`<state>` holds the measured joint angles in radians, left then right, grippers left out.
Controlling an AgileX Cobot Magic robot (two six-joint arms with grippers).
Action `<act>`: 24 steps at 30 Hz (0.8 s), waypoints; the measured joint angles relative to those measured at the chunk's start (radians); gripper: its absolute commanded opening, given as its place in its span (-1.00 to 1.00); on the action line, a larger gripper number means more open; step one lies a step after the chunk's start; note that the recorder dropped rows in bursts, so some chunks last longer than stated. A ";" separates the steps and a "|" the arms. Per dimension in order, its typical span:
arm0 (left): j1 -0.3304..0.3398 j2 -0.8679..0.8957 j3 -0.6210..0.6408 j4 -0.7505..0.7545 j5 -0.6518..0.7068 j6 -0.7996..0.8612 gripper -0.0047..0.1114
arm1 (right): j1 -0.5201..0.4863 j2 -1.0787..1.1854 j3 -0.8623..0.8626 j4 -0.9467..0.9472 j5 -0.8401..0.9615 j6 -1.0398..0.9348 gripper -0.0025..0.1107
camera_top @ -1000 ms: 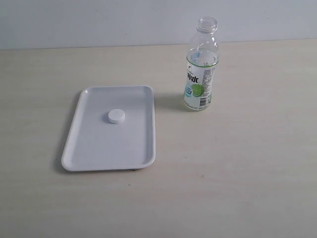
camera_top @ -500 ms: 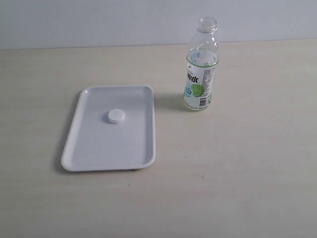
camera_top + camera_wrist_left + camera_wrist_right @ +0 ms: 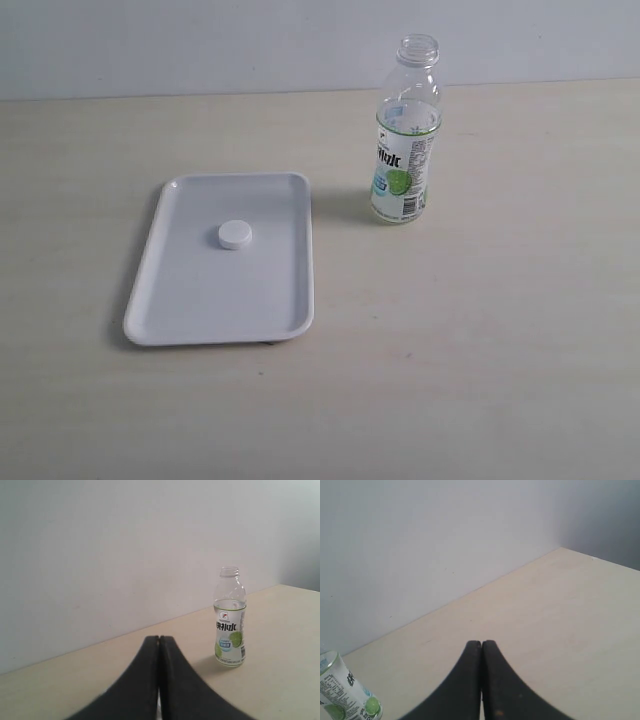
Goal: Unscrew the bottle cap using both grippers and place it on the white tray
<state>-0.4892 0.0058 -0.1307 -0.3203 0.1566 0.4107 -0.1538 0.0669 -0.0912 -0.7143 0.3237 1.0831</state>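
On white tray: bottle cap flat; off-tray bottle upright.

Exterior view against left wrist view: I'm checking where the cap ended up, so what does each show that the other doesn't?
Only the exterior view shows the white tray with the bottle cap lying on it, apart from the bottle. Only the left wrist view shows the left pincer, shut with nothing in it. Both show the bottle upright and uncapped on the table.
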 measured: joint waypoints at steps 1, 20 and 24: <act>0.000 0.000 0.000 0.000 0.000 0.000 -0.92 | 0.000 0.000 0.000 0.000 0.000 0.000 -0.96; 0.017 0.000 0.000 -0.105 0.028 -0.093 -0.92 | 0.000 0.000 0.000 0.000 0.000 0.000 -0.96; 0.183 0.000 0.000 -0.105 0.044 -0.215 -0.92 | 0.000 0.000 0.000 0.000 0.000 0.000 -0.96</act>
<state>-0.3067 0.0058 -0.1307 -0.4250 0.2008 0.1952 -0.1538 0.0669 -0.0912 -0.7143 0.3237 1.0831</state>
